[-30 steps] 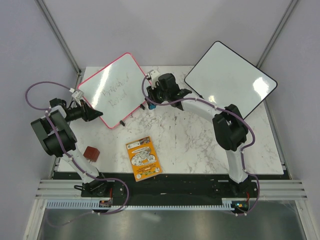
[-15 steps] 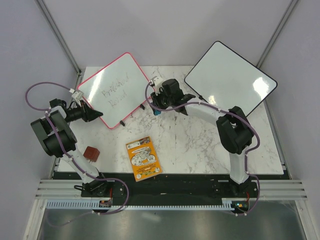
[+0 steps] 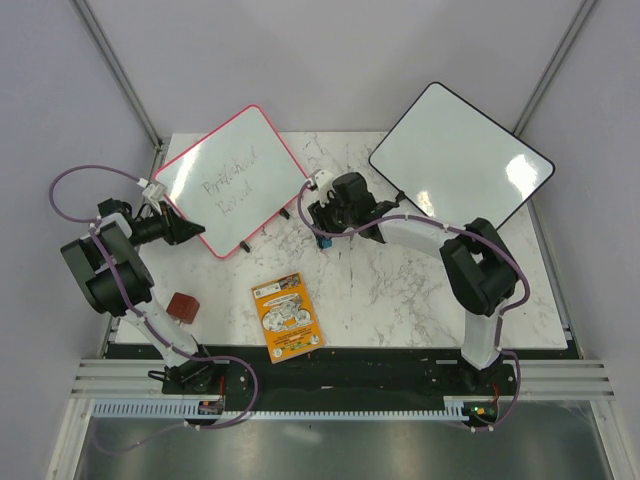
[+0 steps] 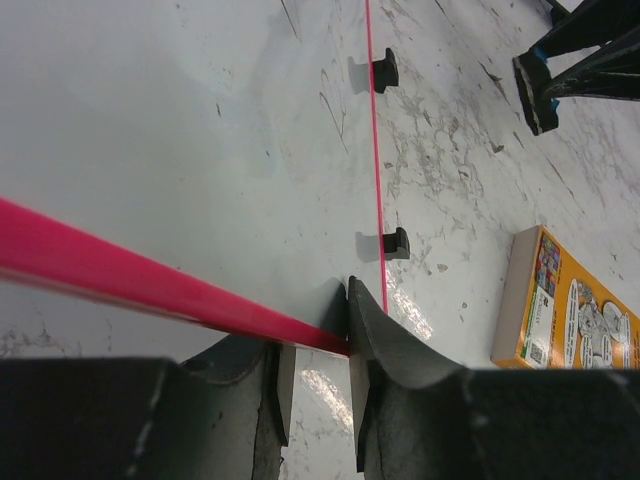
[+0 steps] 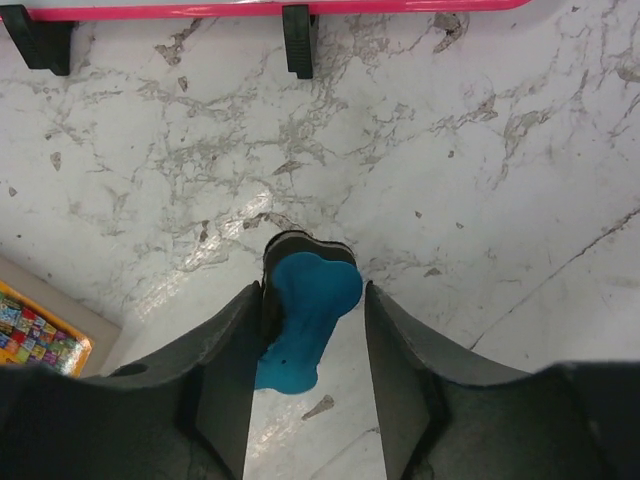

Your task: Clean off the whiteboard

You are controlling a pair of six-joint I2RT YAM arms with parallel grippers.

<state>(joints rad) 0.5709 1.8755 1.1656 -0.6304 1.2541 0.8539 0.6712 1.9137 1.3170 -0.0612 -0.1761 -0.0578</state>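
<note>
— What's at your far left?

— Your left claw is clamped on the pink frame of the whiteboard, at the board's lower left edge; the frame runs straight between the two fingers.

— And the board itself?

— It sits at the far left corner of the desk, turned at an angle. Faint handwriting shows near its middle. Along the edge facing your right arm, its small black feet rest on the marble.

— Anything in front of it?

— A small red block lies near your left arm, and an orange box lies flat further right, both well apart from the board.

— The right side?

— Your right claw is opening around a blue eraser with a black back. It hangs low over the desk, just beside the board's feet and apart from the white surface. Whether the eraser touches the marble, you cannot tell from here.

— Beyond that?

— A larger black-framed board stands tilted at the far right corner.
</note>
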